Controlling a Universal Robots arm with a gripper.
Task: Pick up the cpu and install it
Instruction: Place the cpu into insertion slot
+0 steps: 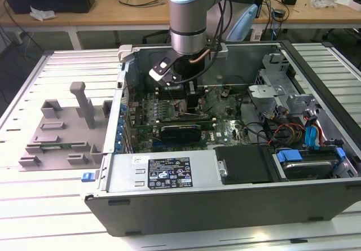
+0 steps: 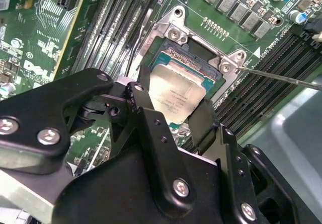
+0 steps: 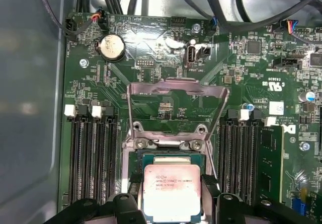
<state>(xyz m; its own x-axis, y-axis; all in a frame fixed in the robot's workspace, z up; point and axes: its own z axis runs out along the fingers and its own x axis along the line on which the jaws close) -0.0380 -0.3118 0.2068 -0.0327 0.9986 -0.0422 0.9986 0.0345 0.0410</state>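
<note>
Item: cpu (image 2: 177,94), flat square chip with a silver-grey top. It is over the open socket (image 3: 166,157) of the motherboard (image 3: 151,35), sitting slightly askew to the socket frame in the second wrist view. Whether it is fully seated cannot be told.

Holder: gripper (image 2: 171,104), jaws drawn in to the chip's width, with black fingers (image 2: 143,114) pressed on two opposite edges of the cpu in both wrist views.

Socket surround: metal load plate (image 3: 176,84) swung up and away from the socket; black memory slots (image 3: 93,158) on both sides of the socket; round coin cell (image 3: 111,47) further off on the board.

Enclosure: open computer case (image 1: 225,203) lying on its side on a slatted table (image 1: 34,206), with the arm (image 1: 189,14) reaching down into it.

Adjacent: grey fixture (image 1: 56,132) on the table, at the exterior view's left of the case.
</note>
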